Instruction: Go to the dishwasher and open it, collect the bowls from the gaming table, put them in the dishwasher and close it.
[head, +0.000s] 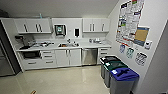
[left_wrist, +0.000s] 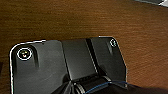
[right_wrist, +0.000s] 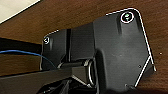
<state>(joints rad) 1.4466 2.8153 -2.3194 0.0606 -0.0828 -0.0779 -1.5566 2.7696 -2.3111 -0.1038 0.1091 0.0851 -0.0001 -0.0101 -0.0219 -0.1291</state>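
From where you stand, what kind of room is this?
Most likely an office kitchenette: white cabinets and a counter with a sink, a steel dishwasher built in below, and sorting bins along the right wall.

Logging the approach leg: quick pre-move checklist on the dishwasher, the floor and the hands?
1. Dishwasher in sight under the counter: ok.
2. Its door shut, not yet opened: ok as the starting state.
3. Floor between robot and dishwasher free of obstacles: ok.
4. Three bins along the right wall, beside the path: ok, keep clear.
5. Hands open or shut: cannot tell.
6. Bowls: cannot tell where.
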